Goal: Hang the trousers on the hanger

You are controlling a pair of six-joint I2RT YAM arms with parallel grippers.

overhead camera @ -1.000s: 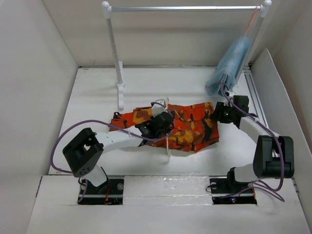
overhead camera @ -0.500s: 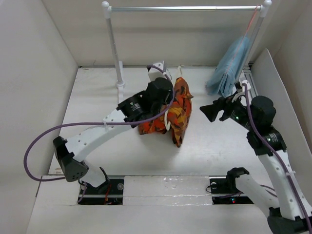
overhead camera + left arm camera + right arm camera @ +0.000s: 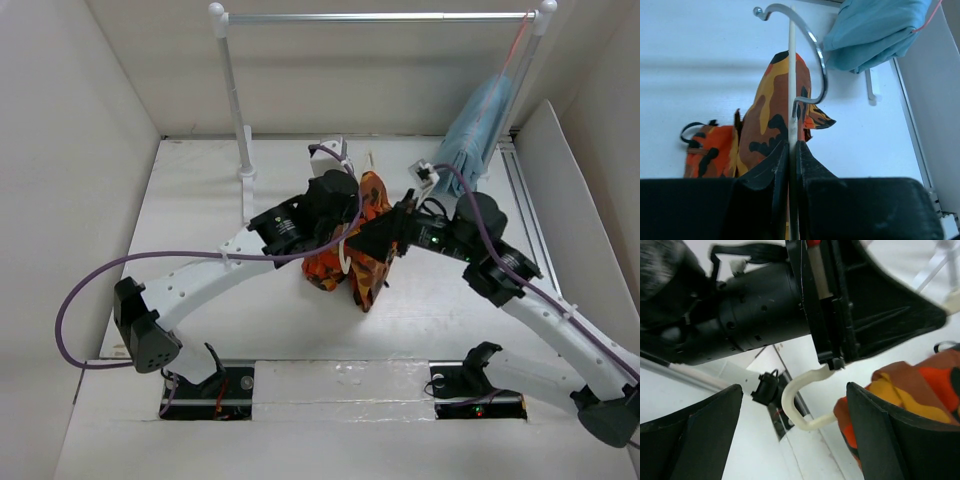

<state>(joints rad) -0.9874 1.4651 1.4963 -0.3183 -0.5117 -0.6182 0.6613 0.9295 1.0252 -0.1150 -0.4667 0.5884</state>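
The trousers (image 3: 767, 120) wear an orange, yellow, brown and black camouflage print, the hanger (image 3: 791, 75) is cream with a silvery hook (image 3: 821, 60), the other garment (image 3: 870, 30) is plain light blue, and the counter (image 3: 200, 230) is white.

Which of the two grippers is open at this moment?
The right gripper, its jaws wide apart close to the camouflage trousers. The left gripper is shut on the cream hanger.

The trousers (image 3: 767, 125) were soft, matt woven cloth. The hanger (image 3: 791, 65) looked like smooth cream plastic, its hook (image 3: 812, 37) polished, shiny metal. The blue garment (image 3: 870, 30) was matt cloth; the surface (image 3: 200, 230) plain matt white.
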